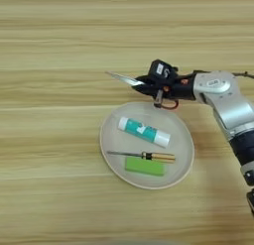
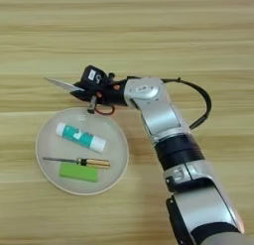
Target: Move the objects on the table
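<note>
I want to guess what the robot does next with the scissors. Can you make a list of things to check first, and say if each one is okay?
1. Scissors in the right gripper: ok, the black fingers are closed around them near the red handle.
2. Scissors lifted off the table: cannot tell, neither view shows a gap under them.
3. Blade direction: ok, the silver tip points to the robot's left, away from the arm.
4. Free room on the plate: ok, its far part near the gripper is bare.
5. Things already on the plate: ok, the tube, screwdriver and green block all lie inside the rim.
</note>
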